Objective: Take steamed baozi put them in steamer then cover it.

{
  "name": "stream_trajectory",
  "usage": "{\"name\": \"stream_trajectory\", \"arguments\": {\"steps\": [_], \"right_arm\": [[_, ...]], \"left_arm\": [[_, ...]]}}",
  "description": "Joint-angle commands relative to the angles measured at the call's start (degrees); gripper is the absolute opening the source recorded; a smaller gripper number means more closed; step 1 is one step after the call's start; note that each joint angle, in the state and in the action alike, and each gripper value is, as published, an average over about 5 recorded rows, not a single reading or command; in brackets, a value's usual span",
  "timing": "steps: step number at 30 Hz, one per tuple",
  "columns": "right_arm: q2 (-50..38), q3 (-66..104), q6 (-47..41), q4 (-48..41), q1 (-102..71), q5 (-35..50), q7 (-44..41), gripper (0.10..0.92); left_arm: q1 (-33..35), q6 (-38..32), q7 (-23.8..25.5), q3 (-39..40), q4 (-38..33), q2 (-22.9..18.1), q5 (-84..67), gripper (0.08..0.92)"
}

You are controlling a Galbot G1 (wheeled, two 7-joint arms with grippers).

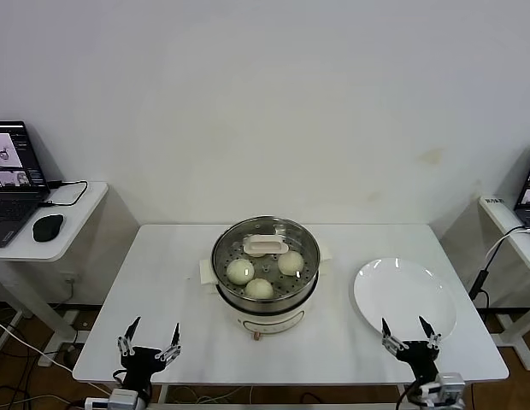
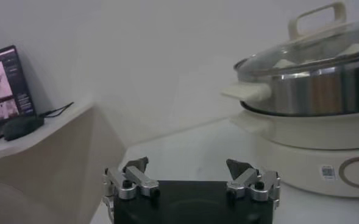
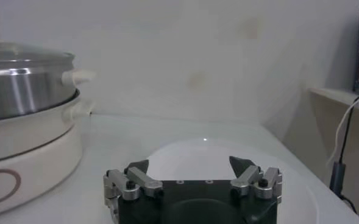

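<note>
The steamer (image 1: 223, 258) stands mid-table on its white pot base (image 1: 273, 320). The clear glass cover (image 1: 299, 235) sits on it, cream handle (image 1: 267, 245) up. Through the glass I see three baozi (image 1: 240, 271), (image 1: 290, 262), (image 1: 259, 289); a fourth may lie under the handle. My left gripper (image 1: 150, 335) hovers open and empty at the table's near-left edge. My right gripper (image 1: 408, 330) is open and empty at the near-right edge, over the rim of the white plate. The left wrist view shows the covered steamer (image 2: 316, 85) beyond the left gripper (image 2: 191, 170). The right gripper (image 3: 192, 172) points across the plate (image 3: 191, 152).
An empty white plate (image 1: 404, 295) lies right of the steamer. A side desk with a laptop (image 1: 15, 181) and mouse (image 1: 48, 226) stands far left. Another desk with a cable (image 1: 496, 248) is at the far right.
</note>
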Motion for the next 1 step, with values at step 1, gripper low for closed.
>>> {"name": "stream_trajectory", "arguments": {"steps": [1], "right_arm": [[-0.14, 0.13, -0.72, -0.03, 0.32, -0.38, -0.34, 0.823]], "left_arm": [[0.28, 0.0, 0.21, -0.03, -0.12, -0.11, -0.37, 0.823]]}}
